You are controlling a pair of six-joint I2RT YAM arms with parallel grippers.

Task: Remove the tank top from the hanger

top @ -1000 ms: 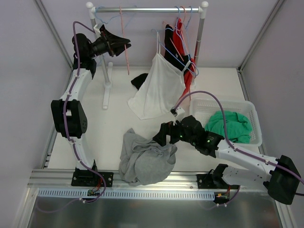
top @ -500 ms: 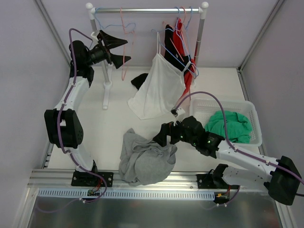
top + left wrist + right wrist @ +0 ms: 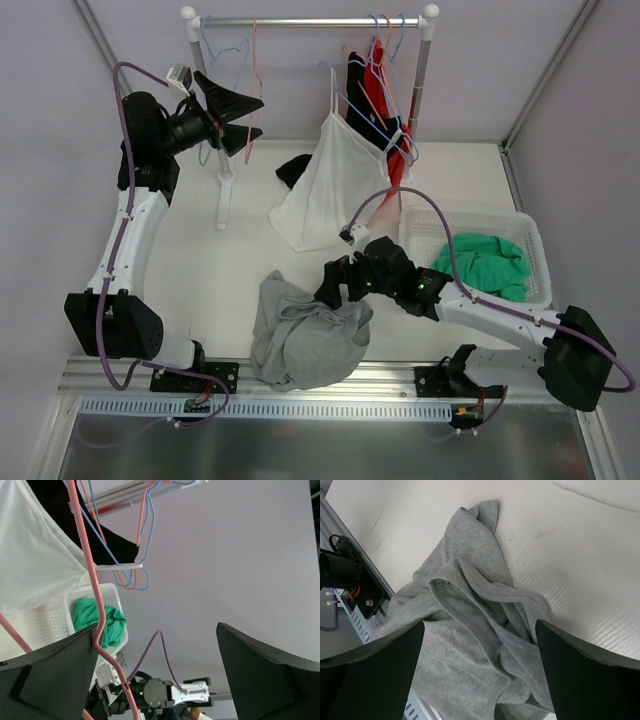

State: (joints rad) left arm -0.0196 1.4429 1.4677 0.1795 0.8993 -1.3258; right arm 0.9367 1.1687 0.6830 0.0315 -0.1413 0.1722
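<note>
Pale walls enclose a white desk (image 3: 230,260) with a clothes rail (image 3: 310,19) along its far edge. A white tank top (image 3: 335,180) still hangs on a blue hanger (image 3: 350,105) toward the rail's right end. The left gripper (image 3: 255,125) is raised close by a bare pink hanger (image 3: 252,60), jaws spread and empty. The right gripper (image 3: 340,288) hovers over a grey top (image 3: 300,335) heaped at the near edge, jaws released. Next, probably, an arm must reach the white top and slip its straps free.
</note>
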